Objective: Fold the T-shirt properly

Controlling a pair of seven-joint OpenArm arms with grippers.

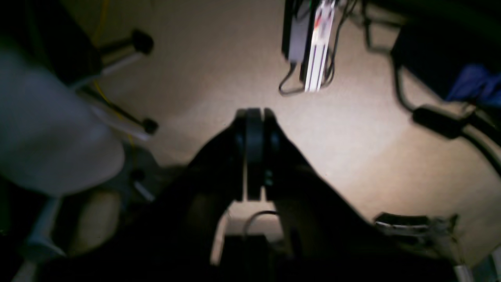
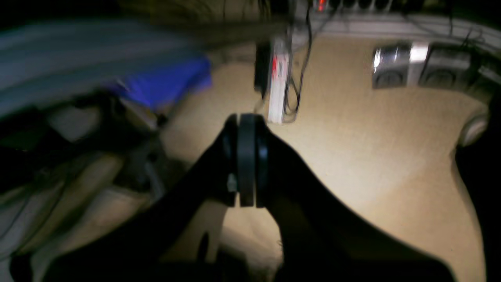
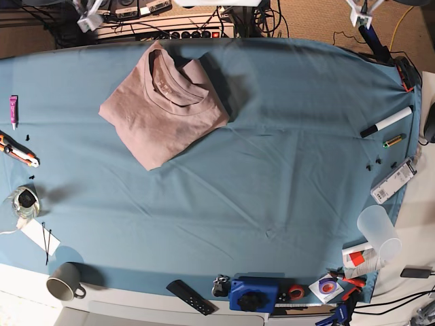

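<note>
Meanwhile lying folded on the teal-covered surface (image 3: 285, 170), near its far edge: T-shirt (image 3: 163, 109). Hanging clenched and empty over beige floor, well apart from it: left claw (image 1: 254, 113), right claw (image 2: 246, 117).

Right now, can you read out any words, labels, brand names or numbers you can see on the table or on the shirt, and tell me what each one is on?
Nothing can be read in any view.
T-shirt: plain, no print.
White marker: any label too small to read.
White flat device: markings too small.
Disc with a red centre: print too small.
White power strip: red mark, blurred.
</note>
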